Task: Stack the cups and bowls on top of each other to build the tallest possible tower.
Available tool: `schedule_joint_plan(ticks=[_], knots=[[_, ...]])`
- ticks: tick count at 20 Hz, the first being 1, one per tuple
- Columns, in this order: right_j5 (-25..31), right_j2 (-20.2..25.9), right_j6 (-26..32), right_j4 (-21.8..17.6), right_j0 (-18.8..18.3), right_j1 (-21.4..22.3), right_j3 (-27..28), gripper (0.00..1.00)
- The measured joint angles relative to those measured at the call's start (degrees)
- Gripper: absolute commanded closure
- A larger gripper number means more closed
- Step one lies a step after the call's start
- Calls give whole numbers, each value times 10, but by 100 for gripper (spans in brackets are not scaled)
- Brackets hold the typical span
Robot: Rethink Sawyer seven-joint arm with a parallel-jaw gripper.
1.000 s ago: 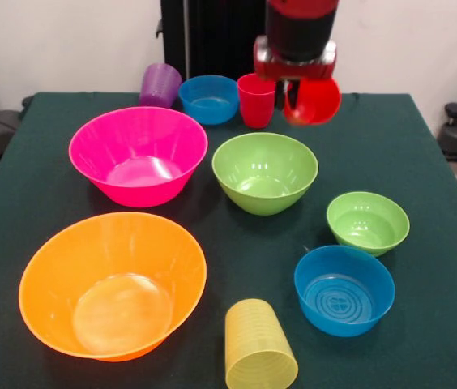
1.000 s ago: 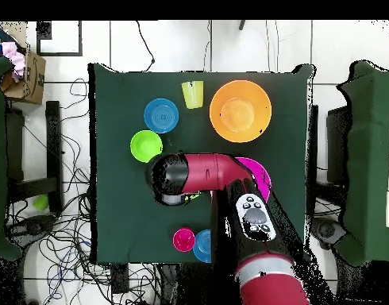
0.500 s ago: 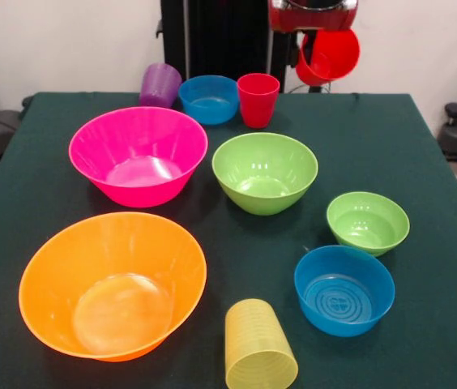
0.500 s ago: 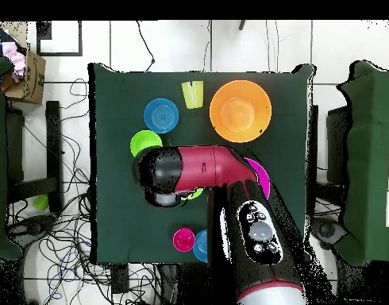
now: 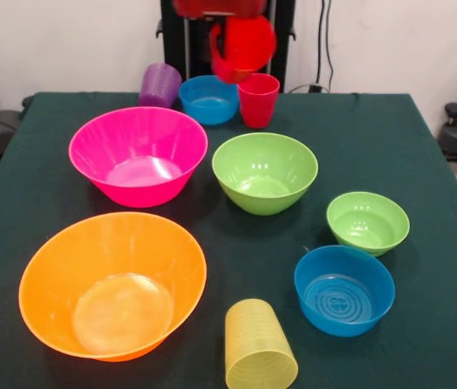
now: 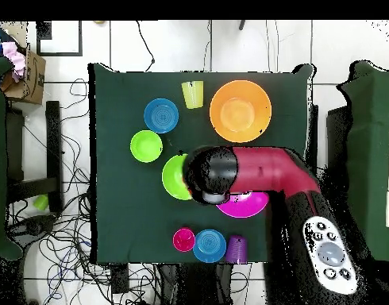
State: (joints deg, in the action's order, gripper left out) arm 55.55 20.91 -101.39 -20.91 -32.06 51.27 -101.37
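The bright red cup (image 5: pixel 243 47) hangs tilted in the claw (image 5: pixel 227 36), gripped by its rim, high above the worktop (image 5: pixel 423 146). Light, stiff, slick plastic; a rim pinch suits it. Below and to one side sits the hot pink bowl (image 5: pixel 138 154).

Front camera faces the pedestal across the table (image 5: pixel 423 146); overhead looks straight down on it.

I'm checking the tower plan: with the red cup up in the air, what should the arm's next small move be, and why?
Probably carry the red cup sideways until it is over the pink bowl. It hangs tilted, high in the jaws of the gripper, nothing is stacked yet, and that wide bowl looks like a steady base.
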Motion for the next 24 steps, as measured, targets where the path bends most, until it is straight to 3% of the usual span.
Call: schedule_joint_plan(ticks=[4,8,9,12,13,18,24], knots=[[-29,25,45,-42,-75,2,-9,100],[-81,26,56,-91,-98,-11,-11,100],[-125,26,56,-126,-102,-27,-11,100],[-164,26,56,-154,-101,-43,-11,100],[-210,26,56,-181,-96,-65,-11,100],[-282,23,56,-219,-73,-115,-11,100],[-311,14,56,-240,-46,-157,-11,100]])
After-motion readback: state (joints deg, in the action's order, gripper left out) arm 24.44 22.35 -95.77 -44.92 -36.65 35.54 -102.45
